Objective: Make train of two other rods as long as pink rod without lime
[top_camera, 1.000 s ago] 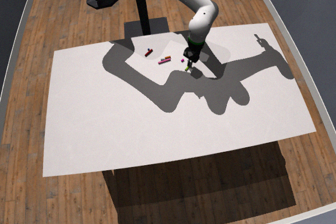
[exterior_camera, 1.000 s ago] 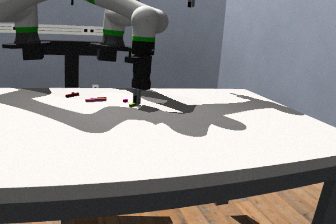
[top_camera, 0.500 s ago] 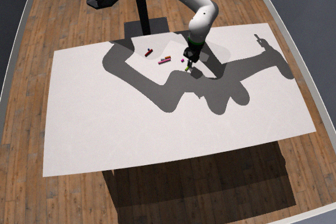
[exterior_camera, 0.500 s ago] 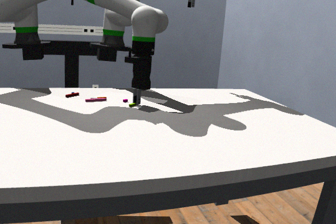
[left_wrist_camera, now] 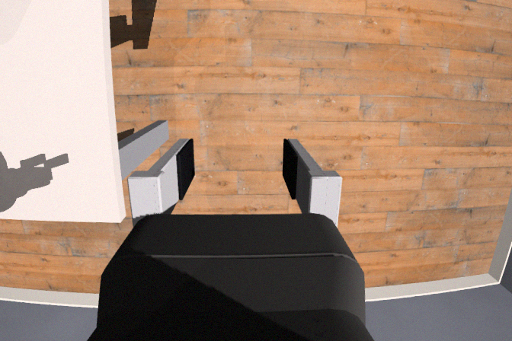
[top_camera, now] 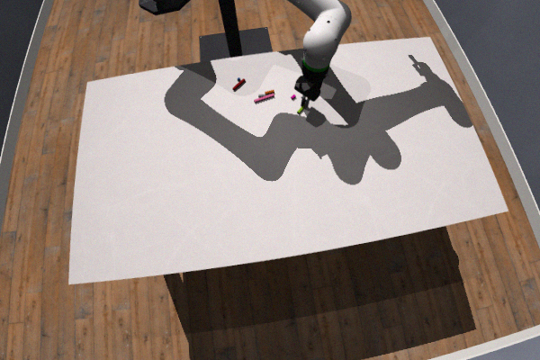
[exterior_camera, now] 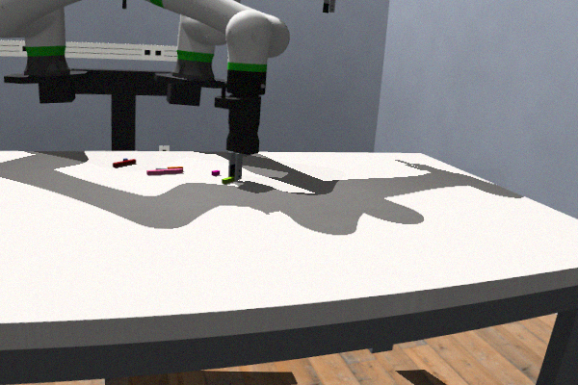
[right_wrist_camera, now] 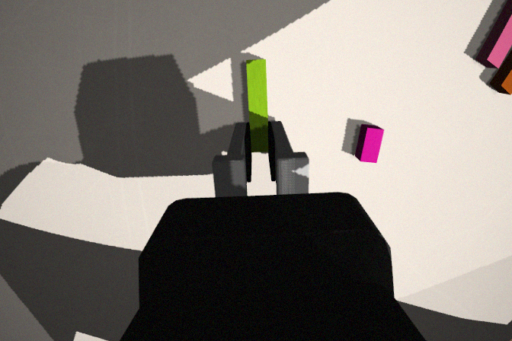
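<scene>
Right gripper (top_camera: pixel 304 105) (exterior_camera: pixel 235 178) (right_wrist_camera: pixel 259 138) is clenching one end of the lime rod (top_camera: pixel 300 110) (exterior_camera: pixel 227 180) (right_wrist_camera: pixel 257 89), the other end projecting beyond the fingers; whether its underside is touching the table (top_camera: pixel 180 225) (exterior_camera: pixel 289 260) (left_wrist_camera: pixel 62 101) (right_wrist_camera: pixel 433 205) is not showing clearly. This rod is barred from the train, so the step is presumably calling for a release away from the build. Just beside it, the magenta rod (top_camera: pixel 293 96) (exterior_camera: pixel 216 173) (right_wrist_camera: pixel 372 145) is lying loose. Farther off, the pink rod (top_camera: pixel 264 98) (exterior_camera: pixel 165 171) (right_wrist_camera: pixel 502 46) is lying alongside the orange rod (top_camera: pixel 269 92) (exterior_camera: pixel 175 167) and the grey rod (top_camera: pixel 261 95) (exterior_camera: pixel 159 168). Beyond these, the red rod (top_camera: pixel 238 85) (exterior_camera: pixel 124 163) is resting near the blue rod (top_camera: pixel 238 79) (exterior_camera: pixel 125 160). Left gripper (exterior_camera: pixel 328 11) (left_wrist_camera: pixel 238 167) is hanging off the table's side, released and holding nothing. Handling is likely involving light, stiff, hardly fragile pieces, their smooth sides possibly slipping or twisting under an end grip; mid-length on the long sides is looking soundest. Count is standing at seven rods, one of each colour named, and two grippers. Magenta and red are together matching pink, and no train of those two is standing yet.
</scene>
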{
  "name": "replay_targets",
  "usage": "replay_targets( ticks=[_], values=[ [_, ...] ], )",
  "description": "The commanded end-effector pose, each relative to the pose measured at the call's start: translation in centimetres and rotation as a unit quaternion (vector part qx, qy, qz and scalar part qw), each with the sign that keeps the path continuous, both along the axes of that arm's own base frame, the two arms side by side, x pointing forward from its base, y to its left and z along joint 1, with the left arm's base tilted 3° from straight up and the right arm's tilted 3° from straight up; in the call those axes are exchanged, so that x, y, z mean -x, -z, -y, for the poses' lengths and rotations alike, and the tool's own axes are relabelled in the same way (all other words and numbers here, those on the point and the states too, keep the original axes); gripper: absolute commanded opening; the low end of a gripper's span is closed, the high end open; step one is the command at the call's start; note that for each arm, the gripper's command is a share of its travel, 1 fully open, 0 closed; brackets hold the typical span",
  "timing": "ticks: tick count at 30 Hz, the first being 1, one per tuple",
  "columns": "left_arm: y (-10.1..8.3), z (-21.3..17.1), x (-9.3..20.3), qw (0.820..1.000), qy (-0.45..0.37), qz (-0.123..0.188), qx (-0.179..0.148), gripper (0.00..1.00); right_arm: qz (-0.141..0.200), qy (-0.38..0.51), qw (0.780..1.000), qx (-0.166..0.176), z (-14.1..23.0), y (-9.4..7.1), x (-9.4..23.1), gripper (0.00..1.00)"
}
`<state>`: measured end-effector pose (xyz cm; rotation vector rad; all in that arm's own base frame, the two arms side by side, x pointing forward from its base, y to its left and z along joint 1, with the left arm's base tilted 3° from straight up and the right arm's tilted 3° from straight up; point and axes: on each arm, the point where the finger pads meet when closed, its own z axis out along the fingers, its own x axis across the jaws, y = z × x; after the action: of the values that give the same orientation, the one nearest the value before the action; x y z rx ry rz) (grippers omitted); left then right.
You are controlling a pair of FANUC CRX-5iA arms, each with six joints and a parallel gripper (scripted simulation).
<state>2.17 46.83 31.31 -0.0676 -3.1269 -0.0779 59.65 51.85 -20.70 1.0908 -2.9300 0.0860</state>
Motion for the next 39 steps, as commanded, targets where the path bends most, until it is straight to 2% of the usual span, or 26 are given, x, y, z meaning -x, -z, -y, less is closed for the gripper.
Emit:
replay_targets(
  ticks=[1, 2, 3, 5, 6, 8, 9, 11, 12, 27, 32, 34, 39],
  values=[
    [-0.1, 0.0, 0.0, 1.000, 0.000, 0.000, -0.001, 1.00, 0.001, 0.000, 1.000, -0.001, -0.1, -0.2, -0.1, 0.30],
    [-0.1, 0.0, 0.0, 1.000, 0.000, 0.000, -0.001, 1.00, 0.001, 0.000, 1.000, -0.001, -0.1, -0.2, -0.1, 0.30],
    [-0.1, 0.0, 0.0, 1.000, 0.000, 0.000, -0.001, 1.00, 0.001, 0.000, 1.000, -0.001, -0.1, -0.2, -0.1, 0.36],
    [-0.1, 0.0, 0.0, 1.000, 0.000, 0.000, -0.001, 1.00, 0.001, 0.000, 1.000, -0.001, -0.1, -0.2, -0.1, 0.36],
    [-0.1, 0.0, 0.0, 1.000, 0.000, 0.000, -0.001, 1.00, 0.001, 0.000, 1.000, -0.001, -0.1, -0.2, -0.1, 0.42],
    [-0.1, 0.0, 0.0, 1.000, 0.000, 0.000, -0.001, 1.00, 0.001, 0.000, 1.000, -0.001, -0.1, -0.2, -0.1, 0.42],
    [-0.1, 0.0, 0.0, 1.000, 0.000, 0.000, -0.001, 1.00, 0.001, 0.000, 1.000, -0.001, -0.1, -0.2, -0.1, 0.48],
    [-0.1, 0.0, 0.0, 1.000, 0.000, 0.000, -0.001, 1.00, 0.001, 0.000, 1.000, -0.001, -0.1, -0.2, -0.1, 0.48],
    [-0.1, 0.0, 0.0, 1.000, 0.000, 0.000, -0.001, 1.00, 0.001, 0.000, 1.000, -0.001, -0.1, -0.2, -0.1, 0.54],
    [-0.1, 0.0, 0.0, 1.000, 0.000, 0.000, -0.001, 1.00, 0.001, 0.000, 1.000, -0.001, -0.1, -0.5, -0.1, 0.54],
    [-0.1, 0.0, 0.0, 1.000, 0.000, 0.000, -0.001, 1.00, 0.001, 0.000, 1.000, -0.001, -0.2, -1.8, -0.1, 0.54],
    [-0.1, 0.0, 0.0, 1.000, 0.000, 0.000, -0.001, 1.00, 0.001, 0.000, 1.000, -0.001, -0.2, -1.8, -0.1, 0.54],
    [-0.1, 0.0, 0.0, 1.000, 0.000, 0.000, -0.001, 1.00, 0.001, 0.000, 1.000, -0.001, -0.3, -4.3, -0.1, 0.54]
  ],
)
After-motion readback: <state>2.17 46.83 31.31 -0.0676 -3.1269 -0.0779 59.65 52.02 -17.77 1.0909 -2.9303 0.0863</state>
